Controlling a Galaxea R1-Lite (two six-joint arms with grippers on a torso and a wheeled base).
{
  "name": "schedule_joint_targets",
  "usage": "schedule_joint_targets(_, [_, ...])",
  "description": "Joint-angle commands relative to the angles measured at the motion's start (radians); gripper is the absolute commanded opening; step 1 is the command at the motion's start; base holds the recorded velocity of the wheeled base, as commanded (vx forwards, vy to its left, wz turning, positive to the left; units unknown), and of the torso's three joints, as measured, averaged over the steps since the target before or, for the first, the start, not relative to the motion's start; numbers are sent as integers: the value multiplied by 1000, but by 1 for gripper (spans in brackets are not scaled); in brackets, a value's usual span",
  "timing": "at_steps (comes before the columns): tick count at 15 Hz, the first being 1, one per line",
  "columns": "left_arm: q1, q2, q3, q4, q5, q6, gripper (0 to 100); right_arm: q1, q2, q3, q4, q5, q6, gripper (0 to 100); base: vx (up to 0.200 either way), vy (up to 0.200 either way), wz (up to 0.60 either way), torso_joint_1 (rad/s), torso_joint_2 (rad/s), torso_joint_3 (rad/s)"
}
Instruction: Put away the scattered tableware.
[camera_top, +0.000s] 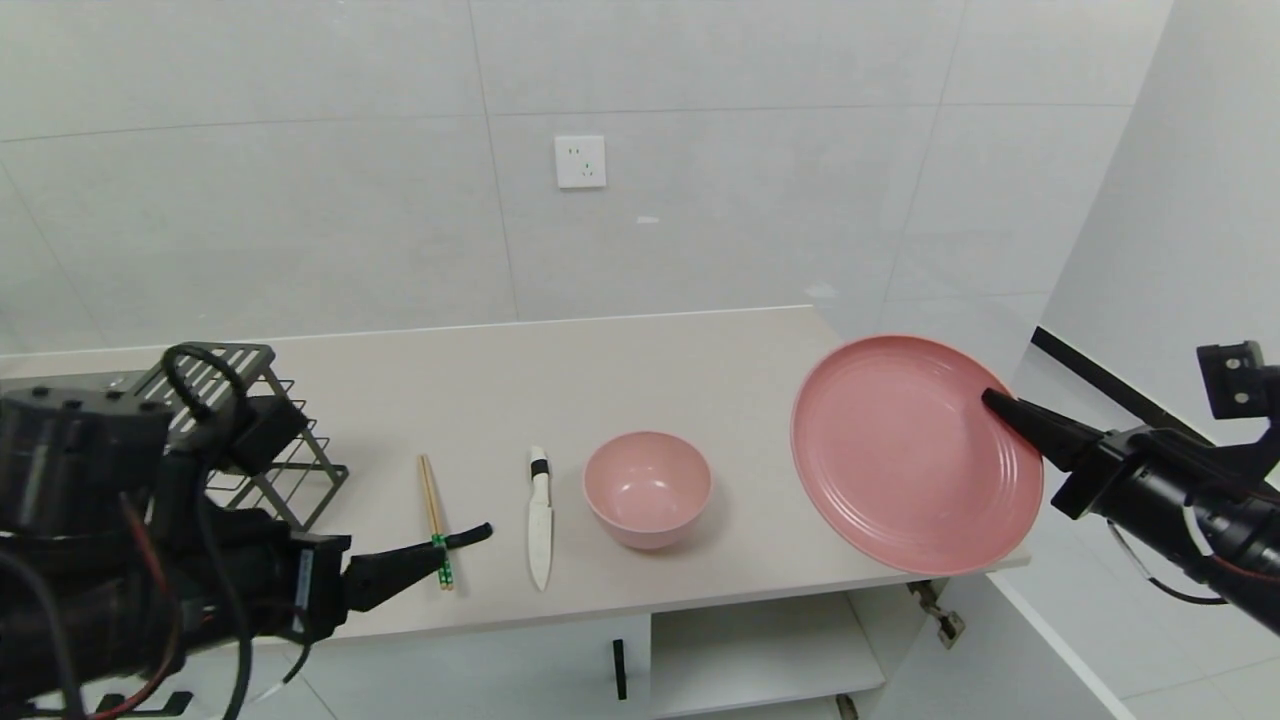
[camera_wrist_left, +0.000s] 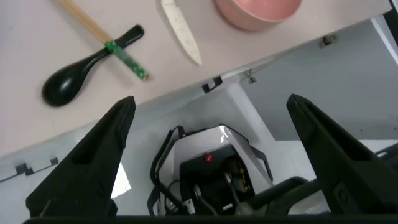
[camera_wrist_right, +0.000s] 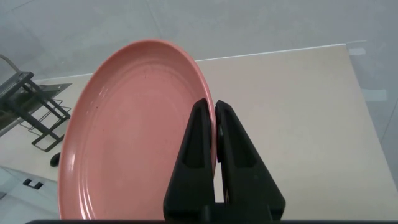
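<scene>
Right wrist view: round pink plastic plate (camera_wrist_right: 137, 124) pinched by its rim

Right claw (camera_wrist_right: 216, 115) grips that rim, plate tilted at the pale counter's (camera_top: 650, 380) right front corner; so thin a hold could let it swing or slip. Left claw (camera_wrist_left: 211, 102) gapes empty off the front edge. Whether the plate's low edge touches is unclear.

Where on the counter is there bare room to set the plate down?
The back strip of the counter, along the wall between the rack and the plate, is bare. The front is crowded: chopsticks, spoon, knife and bowl lie in a row.
</scene>
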Motion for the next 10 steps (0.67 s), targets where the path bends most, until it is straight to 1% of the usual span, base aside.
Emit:
schedule_joint_targets(1, [-36,200,-69,-72,9,0,100,-9,13,-1,-1,1,-1,0,0,0,0,0,0,0])
schedule_joint_targets(2, [-40,275,-103,-113,21,0,100,-9,16,-1,-1,1,-1,0,0,0,0,0,0,0])
schedule_joint_targets(4, [-42,368,-122,-181,21,2,100,-9,19,-1,-1,1,-1,0,0,0,0,0,0,0])
schedule_joint_targets(5, [-44,434,-123,-270,19,0,100,-9,24,-1,-1,1,-1,0,0,0,0,0,0,0])
schedule_joint_targets(6, [-57,507,-131,-380,22,0,100,-11,35,-3,-1,1,-1,0,0,0,0,0,0,0])
schedule_joint_targets(7, [-65,556,-145,-456,24,-1,100,-12,36,-3,-1,1,-1,0,0,0,0,0,0,0])
schedule_joint_targets(8, [-77,594,-155,-522,24,-6,100,-14,38,-3,-1,1,-1,0,0,0,0,0,0,0])
schedule_joint_targets(9, [-88,625,-175,-564,27,-6,100,-15,36,-4,-1,1,-1,0,0,0,0,0,0,0])
schedule_joint_targets(10, [-93,646,-194,-578,27,-9,100,-20,38,-4,-1,1,-1,0,0,0,0,0,0,0])
